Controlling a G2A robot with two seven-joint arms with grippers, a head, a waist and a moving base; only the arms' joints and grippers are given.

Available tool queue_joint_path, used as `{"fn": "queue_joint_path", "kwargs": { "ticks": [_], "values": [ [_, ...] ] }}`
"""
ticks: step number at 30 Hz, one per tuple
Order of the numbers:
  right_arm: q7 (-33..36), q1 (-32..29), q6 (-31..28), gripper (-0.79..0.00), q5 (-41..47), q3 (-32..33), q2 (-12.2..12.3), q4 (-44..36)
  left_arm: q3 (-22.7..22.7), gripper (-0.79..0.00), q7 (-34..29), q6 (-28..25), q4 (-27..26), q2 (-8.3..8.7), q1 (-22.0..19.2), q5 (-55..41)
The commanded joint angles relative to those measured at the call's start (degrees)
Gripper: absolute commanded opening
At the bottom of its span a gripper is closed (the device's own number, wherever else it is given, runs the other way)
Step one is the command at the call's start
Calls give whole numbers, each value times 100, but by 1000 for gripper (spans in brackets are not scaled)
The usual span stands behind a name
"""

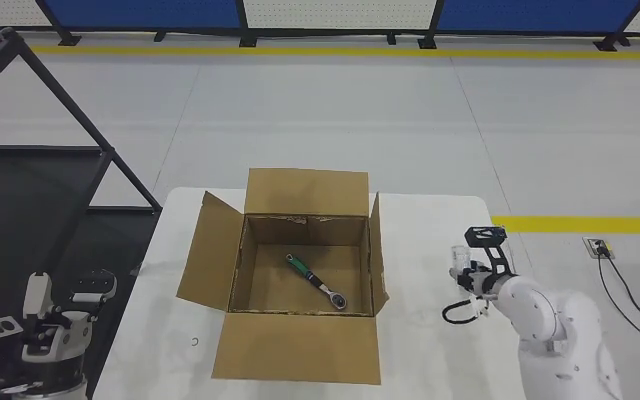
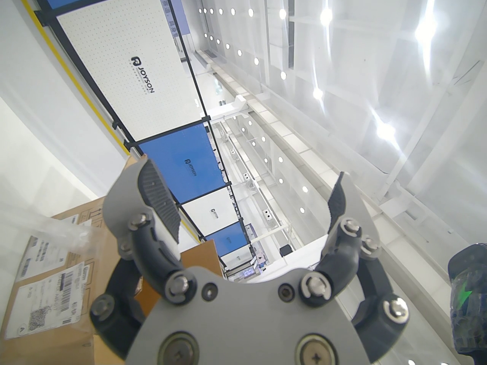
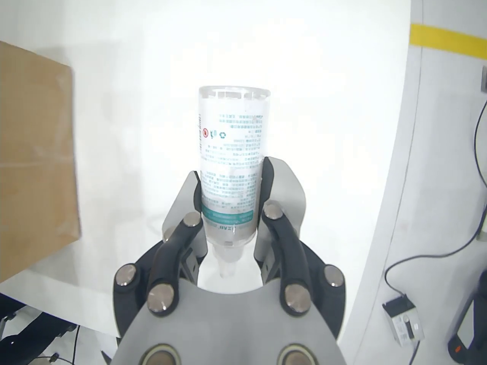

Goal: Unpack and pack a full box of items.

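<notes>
An open cardboard box [image 1: 305,190] stands in the middle of the white table [image 1: 430,340], its flaps spread outward. Inside it lies a ratchet wrench with a green handle [image 1: 316,280]. To the right of the box, my right gripper [image 1: 466,272] [image 3: 231,169] is shut on a clear bottle [image 3: 232,130] with a printed label, held over bare table with its cap end toward the wrist. My left arm [image 1: 50,325] sits off the table's left edge. Its gripper [image 2: 243,188] is open and holds nothing, pointing up at the ceiling, with the box's labelled side [image 2: 49,267] beside it.
A black metal frame [image 1: 60,200] stands left of the table. The box's right flap [image 3: 34,176] rises close to my right gripper. On the floor at the right are a cable and a power socket [image 1: 598,247]. Bare table lies right of and in front of the box.
</notes>
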Motion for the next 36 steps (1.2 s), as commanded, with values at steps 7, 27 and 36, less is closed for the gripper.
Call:
{"fn": "queue_joint_path", "kwargs": {
  "ticks": [7, 27, 36],
  "values": [
    [-425, -1099, -323, -785, 84, -569, 14, -2910, 0, 0, 0, 0, 0, 0, 0, 0],
    [-319, 386, 60, -785, -865, -3154, -187, -3275, 0, 0, 0, 0, 0, 0, 0, 0],
    [312, 1631, 475, -785, -494, -3841, -395, -1759, 0, 0, 0, 0, 0, 0, 0, 0]
  ]
}}
